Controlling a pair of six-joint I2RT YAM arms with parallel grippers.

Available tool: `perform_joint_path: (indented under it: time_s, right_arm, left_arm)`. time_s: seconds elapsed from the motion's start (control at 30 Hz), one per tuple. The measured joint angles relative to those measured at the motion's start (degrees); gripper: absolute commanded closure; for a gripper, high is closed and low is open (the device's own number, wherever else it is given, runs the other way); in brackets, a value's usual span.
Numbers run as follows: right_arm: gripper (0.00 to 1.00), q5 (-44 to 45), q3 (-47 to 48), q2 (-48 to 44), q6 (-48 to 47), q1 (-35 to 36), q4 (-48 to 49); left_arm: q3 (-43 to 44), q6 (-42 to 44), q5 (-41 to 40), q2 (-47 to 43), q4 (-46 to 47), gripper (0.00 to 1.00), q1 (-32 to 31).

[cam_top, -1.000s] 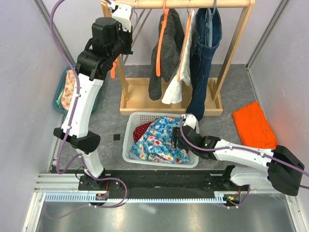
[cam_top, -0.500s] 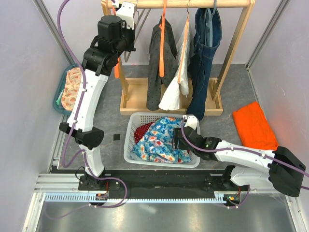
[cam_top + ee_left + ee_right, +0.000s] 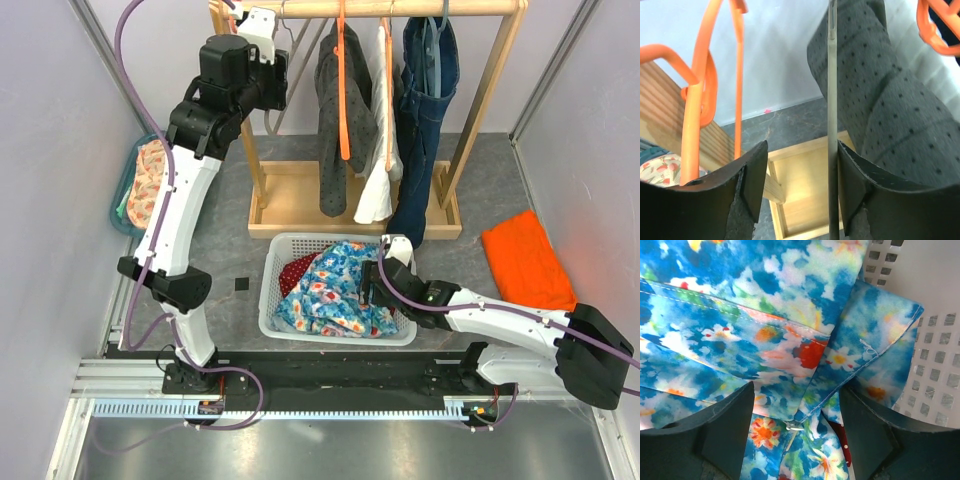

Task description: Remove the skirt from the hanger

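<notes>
Skirt point(image 3: 330, 285), the blue flowered one, lies heaped in the white basket point(image 3: 270, 290) below the rack point(image 3: 400, 8). I see my right claw point(image 3: 795, 430) spread wide just over its folds. My left claw point(image 3: 800, 190), up by the rack, gapes too, with a thin grey rod point(image 3: 833, 125) between its fingers and an orange hanger point(image 3: 695, 100) beside it.

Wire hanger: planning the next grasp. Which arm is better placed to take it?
Left. The left gripper is at the rail, the wire hanger between its open fingers; the right gripper sits over the floral skirt in the basket.
</notes>
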Motion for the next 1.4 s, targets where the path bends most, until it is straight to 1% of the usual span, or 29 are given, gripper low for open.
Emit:
perform_joint_path:
  time_s: [0.07, 0.1, 0.13, 0.17, 0.23, 0.37, 0.47, 0.57, 0.67, 0.77, 0.9, 1.1, 1.4]
  right_arm:
    - [0.23, 0.0, 0.1, 0.0, 0.0, -0.1, 0.0]
    - [0.23, 0.0, 0.1, 0.0, 0.0, -0.1, 0.0]
    - [0.23, 0.0, 0.1, 0.0, 0.0, -0.1, 0.0]
    - [0.22, 0.0, 0.1, 0.0, 0.0, -0.1, 0.0]
    - [0.21, 0.0, 0.1, 0.0, 0.0, -0.1, 0.0]
    - [0.21, 0.2, 0.1, 0.0, 0.1, -0.3, 0.0]
    - [0.21, 0.3, 0.1, 0.0, 0.5, -0.4, 0.0]
    - [0.21, 0.3, 0.1, 0.0, 0.9, -0.5, 0.0]
    - [0.20, 0.3, 0.1, 0.0, 1.3, -0.5, 0.0]
    - [0.19, 0.3, 0.1, -0.4, 1.6, -0.5, -0.1]
    - [0.17, 0.5, 0.0, -2.6, 1.9, -0.5, -0.4]
    - [0.17, 1.0, -0.5, -5.4, 2.2, -0.7, -0.8]
    - [0.16, 1.1, -1.4, -7.3, 2.4, -0.7, -0.9]
  left_arm:
    - [-1.1, 0.0, 0.0, -1.0, 0.0, 0.24, -0.1]
    - [-1.4, 0.1, 0.0, -1.4, 0.0, 0.18, -0.1]
    - [-1.6, 0.0, 0.0, -1.8, 0.0, 0.15, -0.2]
    - [-1.7, 0.0, 0.0, -2.2, 0.0, 0.11, -0.3]
    - [-1.9, 0.0, 0.1, -3.6, 0.2, 0.08, -0.5]
    - [-2.3, -0.2, 0.1, -7.3, 2.0, 0.06, -1.9]
    - [-2.6, -0.1, -0.2, -10.7, 5.3, 0.05, -4.5]
    - [-3.5, 0.1, -0.8, -13.8, 10.5, 0.04, -8.6]
    - [-3.5, 0.9, -1.7, -14.7, 15.1, 0.03, -13.6]
    - [-3.5, 1.0, -3.0, -13.3, 18.3, 0.01, -17.5]
    - [-3.6, 1.0, -5.1, -8.1, 19.6, 0.00, -20.0]
    - [-4.8, 1.0, -8.1, -1.0, 18.6, 0.00, -20.9]
    - [-5.5, 1.0, -12.5, -0.4, 19.2, 0.00, -20.9]
